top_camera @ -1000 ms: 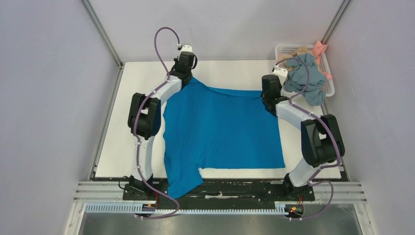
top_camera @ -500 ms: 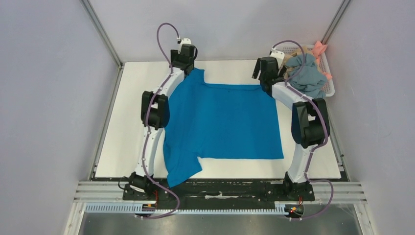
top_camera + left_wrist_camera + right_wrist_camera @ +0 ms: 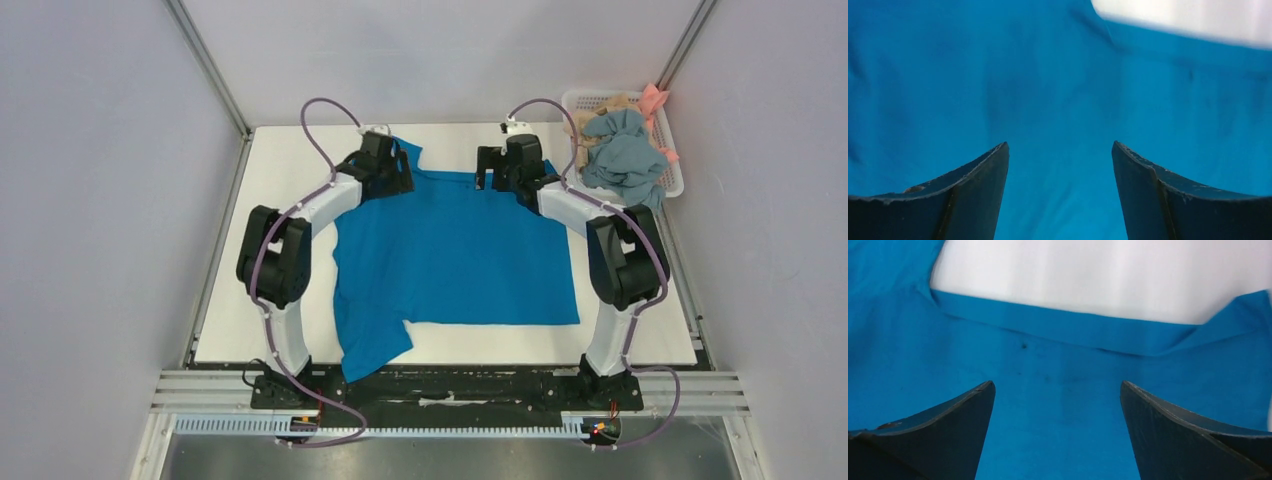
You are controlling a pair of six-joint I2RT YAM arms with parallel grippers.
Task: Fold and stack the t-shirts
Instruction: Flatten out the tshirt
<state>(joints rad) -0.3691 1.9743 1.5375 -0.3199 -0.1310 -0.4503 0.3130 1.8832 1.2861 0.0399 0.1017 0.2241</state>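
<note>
A blue t-shirt lies spread flat on the white table, its collar edge toward the left side. One sleeve hangs over the near edge. My left gripper hovers open over the shirt's far left shoulder, with only blue cloth beneath its fingers. My right gripper stands open just above the shirt near its far edge, nothing between its fingers. More t-shirts, a grey-blue one and a pink one, are heaped in a basket.
The white basket sits at the table's far right corner. Metal frame posts rise at the far corners, and grey walls close in on both sides. Bare white table shows beyond the shirt's far edge.
Both grippers were shut on the shirt's far edge and have opened and let it go. They have swung inward toward each other; the shirt now lies flat.
</note>
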